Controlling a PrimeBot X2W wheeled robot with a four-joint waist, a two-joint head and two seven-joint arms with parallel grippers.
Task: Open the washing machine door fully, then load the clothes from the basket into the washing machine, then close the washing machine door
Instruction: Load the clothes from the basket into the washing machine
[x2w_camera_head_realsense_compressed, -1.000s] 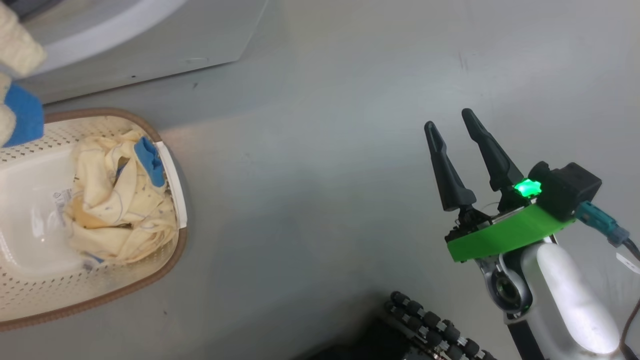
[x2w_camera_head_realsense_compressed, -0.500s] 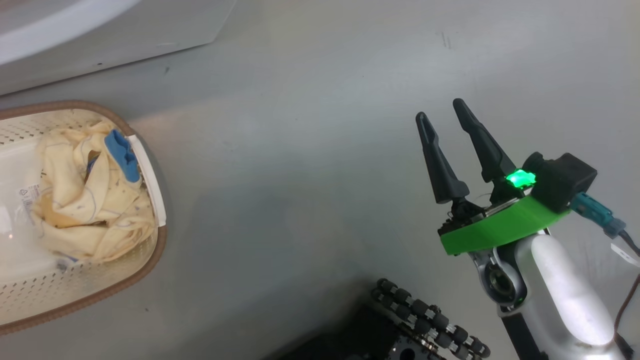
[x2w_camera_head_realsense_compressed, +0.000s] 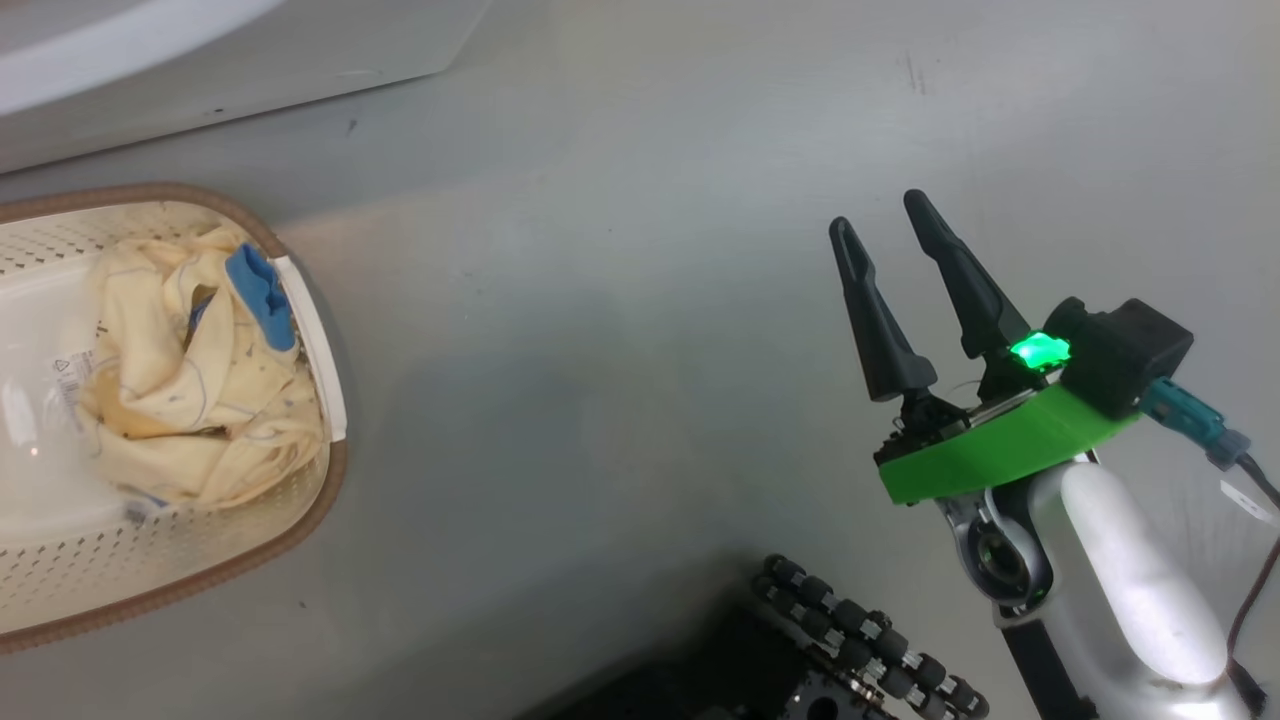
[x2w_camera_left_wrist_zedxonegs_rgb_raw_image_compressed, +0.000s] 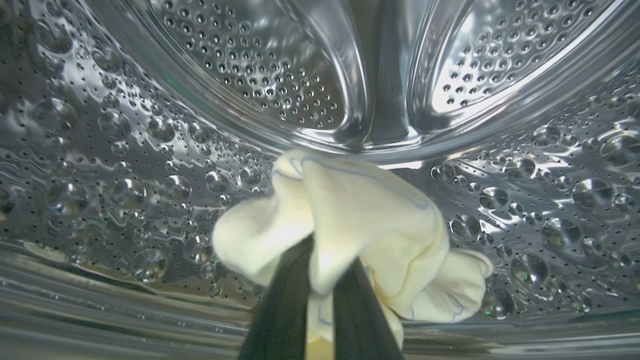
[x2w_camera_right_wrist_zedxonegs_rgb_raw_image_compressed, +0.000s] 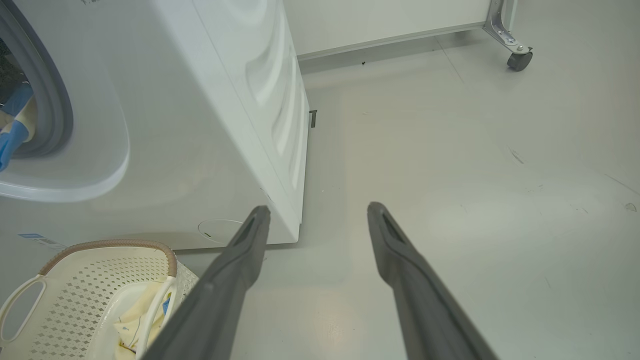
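Now my left tool (x2w_camera_left_wrist_zedxonegs_rgb_raw_image_compressed: 325, 255), inside the drum (x2w_camera_left_wrist_zedxonegs_rgb_raw_image_compressed: 150, 165), is clenched on a pale-yellow garment (x2w_camera_left_wrist_zedxonegs_rgb_raw_image_compressed: 370, 215) that hangs over the drum's bottom, while my right tool (x2w_camera_head_realsense_compressed: 878, 212) stands spread and empty, well right of the basket (x2w_camera_head_realsense_compressed: 320, 500) of clothes (x2w_camera_head_realsense_compressed: 190, 400).

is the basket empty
No, crumpled pale-yellow clothes lie inside the basket.
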